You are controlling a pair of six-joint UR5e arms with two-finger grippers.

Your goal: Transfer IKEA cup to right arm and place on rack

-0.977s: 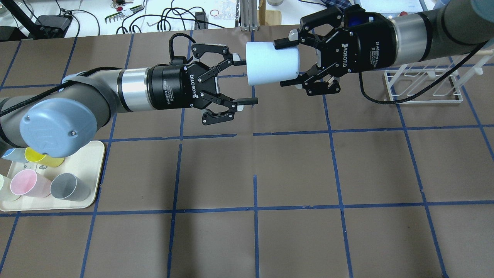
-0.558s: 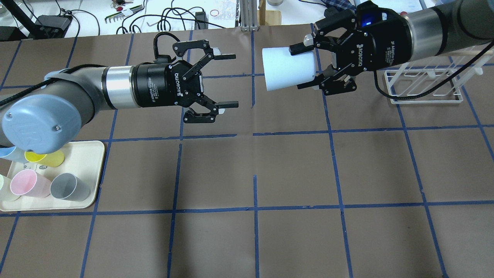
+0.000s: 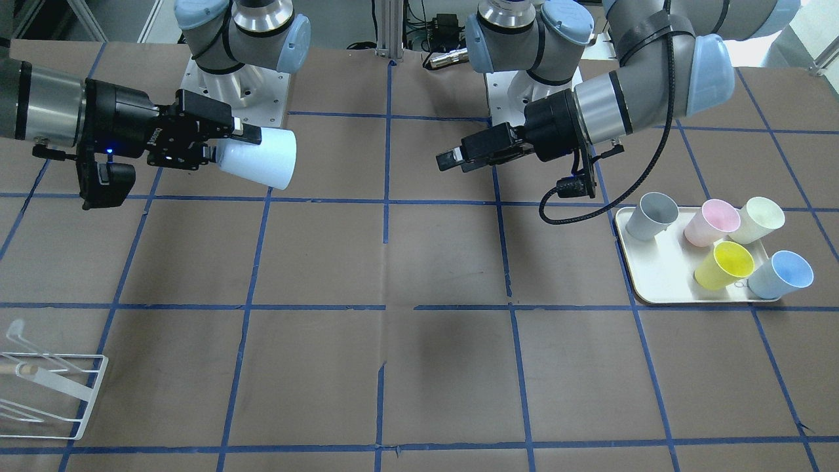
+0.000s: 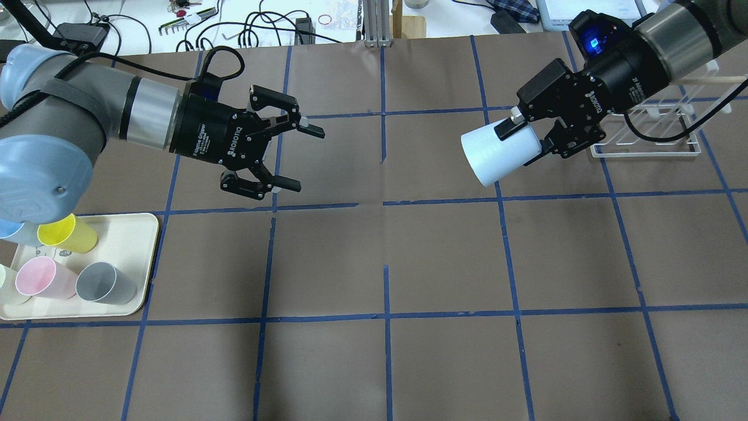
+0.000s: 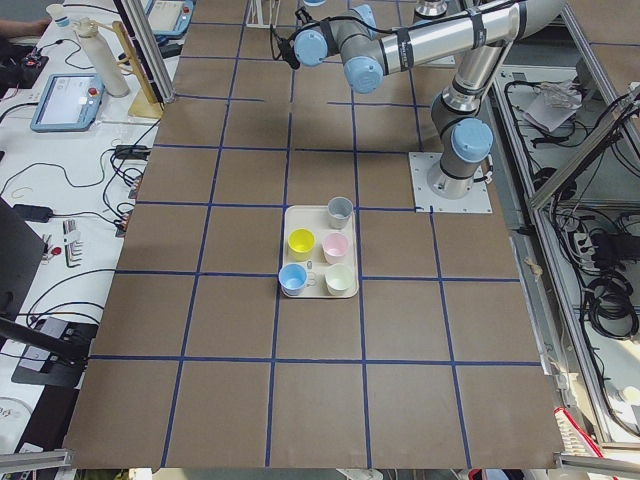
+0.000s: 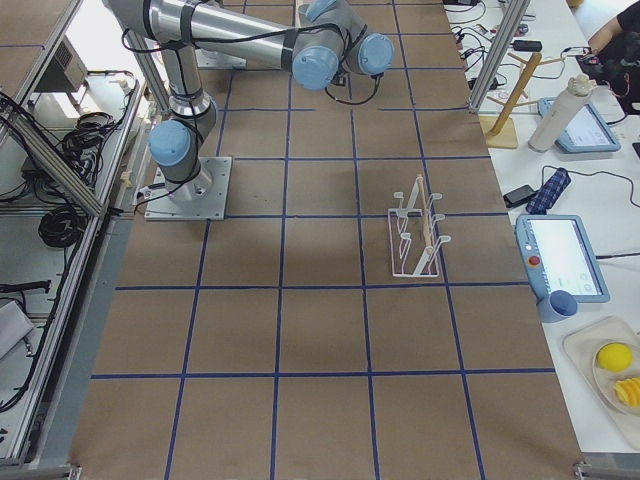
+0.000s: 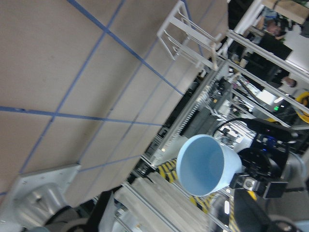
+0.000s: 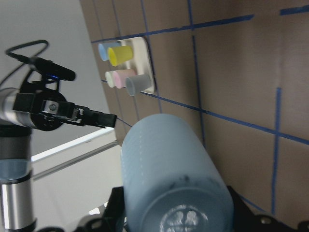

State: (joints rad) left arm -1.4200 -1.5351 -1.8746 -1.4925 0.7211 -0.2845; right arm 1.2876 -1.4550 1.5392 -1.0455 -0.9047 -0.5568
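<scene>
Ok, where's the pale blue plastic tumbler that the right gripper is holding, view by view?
Front-facing: pale blue plastic tumbler, upper left.
Overhead: tumbler, upper right.
Exterior left: not visible.
Exterior right: not visible.
Left wrist: tumbler, lower right, mouth toward camera.
Right wrist: tumbler, bottom centre, base nearest.
Landmark: white wire rack, at overhead right edge, front-facing bottom left, exterior right centre, left wrist top.

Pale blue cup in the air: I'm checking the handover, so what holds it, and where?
The right gripper holds the IKEA cup near its base, fingers on opposite sides. The left gripper is open and empty.
</scene>
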